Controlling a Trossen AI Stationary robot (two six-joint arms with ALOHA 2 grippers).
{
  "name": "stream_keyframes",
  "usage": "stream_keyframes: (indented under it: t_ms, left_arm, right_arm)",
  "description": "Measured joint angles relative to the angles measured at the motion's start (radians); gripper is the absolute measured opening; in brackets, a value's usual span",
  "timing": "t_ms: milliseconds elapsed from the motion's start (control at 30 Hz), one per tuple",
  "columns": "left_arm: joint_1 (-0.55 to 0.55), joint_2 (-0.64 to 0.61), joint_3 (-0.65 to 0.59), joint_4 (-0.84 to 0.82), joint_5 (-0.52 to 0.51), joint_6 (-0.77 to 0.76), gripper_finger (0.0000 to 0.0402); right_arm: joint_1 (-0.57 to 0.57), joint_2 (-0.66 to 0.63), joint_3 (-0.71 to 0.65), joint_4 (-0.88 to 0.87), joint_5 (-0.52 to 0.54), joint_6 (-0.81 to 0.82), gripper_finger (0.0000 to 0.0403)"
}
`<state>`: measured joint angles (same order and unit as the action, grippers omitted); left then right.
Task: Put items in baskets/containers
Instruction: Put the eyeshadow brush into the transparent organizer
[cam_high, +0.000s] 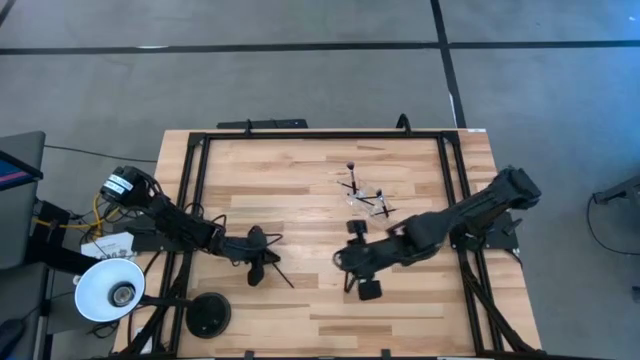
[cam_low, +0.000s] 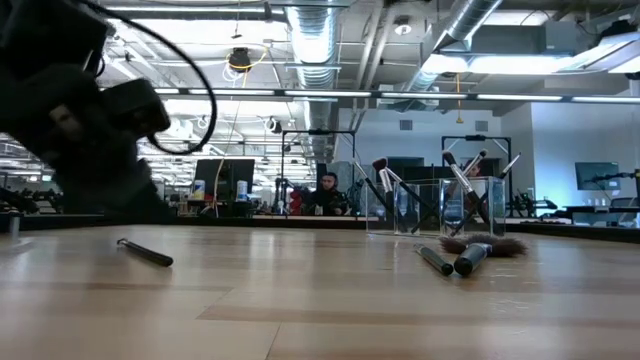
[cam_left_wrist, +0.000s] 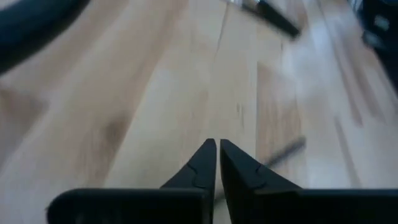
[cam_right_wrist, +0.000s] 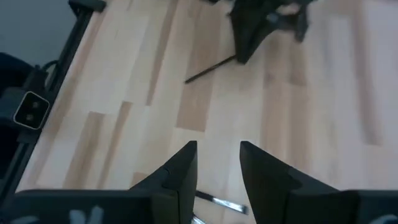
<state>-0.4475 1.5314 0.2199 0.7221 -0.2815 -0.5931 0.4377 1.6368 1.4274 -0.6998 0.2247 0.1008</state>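
A slim dark brush (cam_high: 282, 275) lies flat on the wooden table (cam_high: 300, 170), running from under my left gripper (cam_high: 262, 252) toward the near edge. The left wrist view shows the fingers (cam_left_wrist: 217, 148) closed to a slit, with that brush (cam_left_wrist: 286, 151) passing beneath them on the table. The clear container (cam_high: 366, 196) stands far of centre with several brushes leaning in it. My right gripper (cam_right_wrist: 217, 152) hangs open above the table's middle, with nothing between its fingers. My left gripper has no brush showing between its fingertips (cam_left_wrist: 208, 155). The brush's handle (cam_left_wrist: 277, 157) runs under them on the table. Whether the fingers touch it I cannot tell.
Two more brushes lie on the table in front of the container, a dark one (cam_low: 435, 260) and a fan-headed one (cam_low: 485, 247). A white lamp shade (cam_high: 108, 290) and a round black base (cam_high: 208, 316) stand at the near left. A black frame (cam_high: 190, 200) runs along the table's edges.
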Motion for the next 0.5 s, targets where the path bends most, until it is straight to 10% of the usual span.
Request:
stream_keyframes:
  t_ms: [233,500]
  left_arm:
    - [-0.004,-0.001,0.075,0.012,0.005,0.194,0.0063]
    - [0.032,-0.001,0.036,-0.022,0.087,0.409,0.0146]
  right_arm:
    - [0.073,-0.158,-0.126,0.114,0.140,-0.117,0.0113]
    - [0.071,-0.129,-0.595,1.027,0.068,-0.156,0.0113]
